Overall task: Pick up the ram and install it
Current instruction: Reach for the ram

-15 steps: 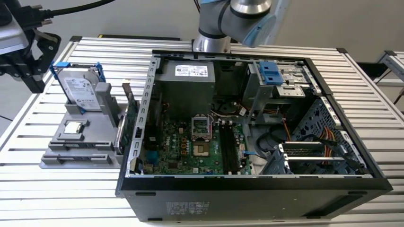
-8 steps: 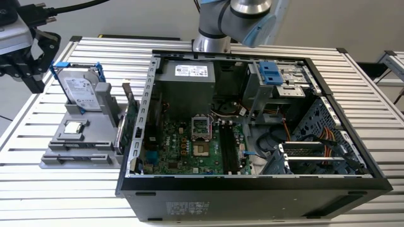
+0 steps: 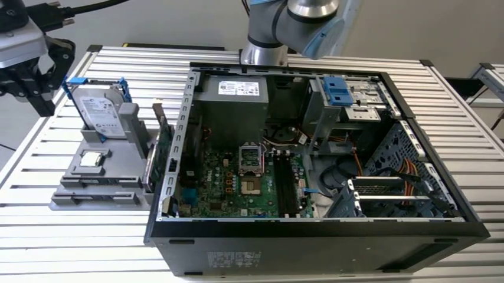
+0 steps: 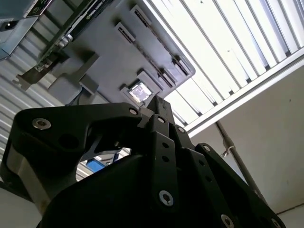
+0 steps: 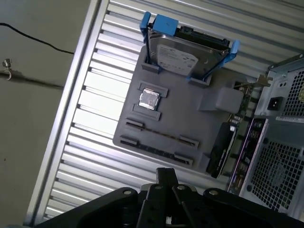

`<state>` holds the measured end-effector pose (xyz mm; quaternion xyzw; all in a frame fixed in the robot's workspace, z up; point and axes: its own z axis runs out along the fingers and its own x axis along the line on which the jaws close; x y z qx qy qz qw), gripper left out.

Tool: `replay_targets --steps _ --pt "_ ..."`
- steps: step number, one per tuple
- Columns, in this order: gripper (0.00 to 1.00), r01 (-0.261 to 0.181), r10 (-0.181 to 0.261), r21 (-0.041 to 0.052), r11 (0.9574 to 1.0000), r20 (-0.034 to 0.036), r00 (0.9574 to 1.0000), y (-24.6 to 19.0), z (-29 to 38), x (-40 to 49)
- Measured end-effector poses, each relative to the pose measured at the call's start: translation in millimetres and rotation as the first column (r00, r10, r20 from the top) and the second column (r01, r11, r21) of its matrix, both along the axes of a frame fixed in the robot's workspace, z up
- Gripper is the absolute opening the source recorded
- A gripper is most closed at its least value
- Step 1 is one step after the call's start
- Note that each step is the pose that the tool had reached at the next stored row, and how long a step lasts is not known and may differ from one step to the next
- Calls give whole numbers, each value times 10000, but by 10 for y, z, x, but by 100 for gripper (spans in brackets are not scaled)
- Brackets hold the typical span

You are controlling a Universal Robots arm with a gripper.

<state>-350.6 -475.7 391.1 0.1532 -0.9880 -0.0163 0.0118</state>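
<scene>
One ram [image 5: 159, 133] seems to stand edge-on in the grey holder [image 3: 71, 203], at six o'clock from the hard drive [image 3: 101, 112] in the exterior view. The gripper [image 5: 166, 173] hangs over the surface [image 3: 79, 247] near the holder's eleven o'clock, its fingers [image 5: 163, 180] pressed together on nothing. The step looks like the approach; a grasp calls for spread fingers straddling that thin edge.

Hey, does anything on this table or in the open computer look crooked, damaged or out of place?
Nothing stands out. The hard drive stands upright in the grey holder, the small chip lies flat in its recess, and the computer case lies open on the table. The gripper hangs clear of them.
</scene>
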Motion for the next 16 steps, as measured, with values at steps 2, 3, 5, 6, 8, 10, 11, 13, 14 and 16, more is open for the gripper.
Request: replay_targets --steps 2,3,5,6,8,10,11,13,14,16 --pt "0 -149 149 -1 9999 0 9999 0 0 0" --pt "0 -228 228 -1 9997 0 9997 0 0 0" --pt "0 -371 371 0 9993 0 9993 0 0 0" --pt "0 -444 444 0 9990 0 9990 0 -1 0" --pt "0 -590 590 -1 9983 0 9983 0 0 0" --pt "0 -735 735 0 9973 0 9973 0 0 0" --pt "0 -809 809 -1 9967 0 9967 0 0 0" --pt "0 -959 959 -1 9954 -1 9954 0 0 0" --pt "0 -1027 1027 0 9947 0 9947 0 -1 0" --pt "0 -1176 1176 -1 9931 0 9931 0 -1 0"
